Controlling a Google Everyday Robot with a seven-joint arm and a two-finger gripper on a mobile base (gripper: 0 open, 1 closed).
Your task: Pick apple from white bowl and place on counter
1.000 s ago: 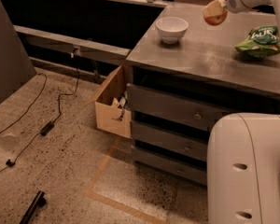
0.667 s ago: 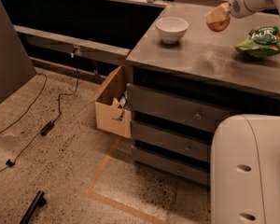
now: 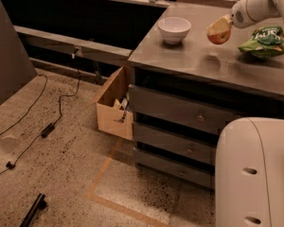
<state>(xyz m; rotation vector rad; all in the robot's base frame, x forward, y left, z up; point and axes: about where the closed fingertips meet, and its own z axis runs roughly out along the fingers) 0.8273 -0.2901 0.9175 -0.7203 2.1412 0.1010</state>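
Observation:
The white bowl stands empty on the grey counter near its back left corner. My gripper hangs to the right of the bowl, a little above the counter top, shut on the pinkish-red and orange apple. The apple is clear of the bowl and its shadow falls on the counter just below it. The white arm reaches in from the upper right.
A green and white snack bag lies on the counter right of the apple. The cabinet has three knobbed drawers. An open cardboard box sits on the floor at its left. Cables trail across the floor. My white base fills the lower right.
The gripper has moved down and slightly right with the apple, closer to the counter top. The bowl and the snack bag have not moved.

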